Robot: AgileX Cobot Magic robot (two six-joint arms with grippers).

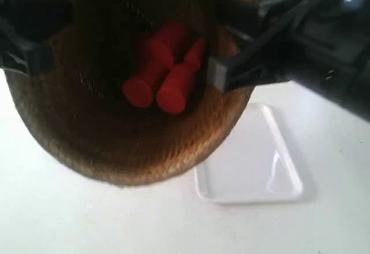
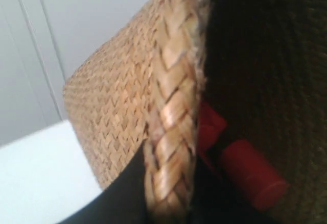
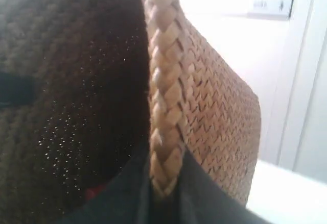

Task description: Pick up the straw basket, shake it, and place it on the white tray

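Hanging above the table [image 1: 58,219], the straw basket [image 1: 115,144] fills the upper left and centre of the exterior view, its dark inside facing the camera. The left pincer [image 2: 168,206] is clamped over the basket's braided edge, a finger on each side. The right pincer [image 3: 164,185] grips it the same way. At least four red pieces [image 1: 162,72] lie inside. The white tray [image 1: 254,161] sits on the table at lower right, its far left corner hidden by the basket.
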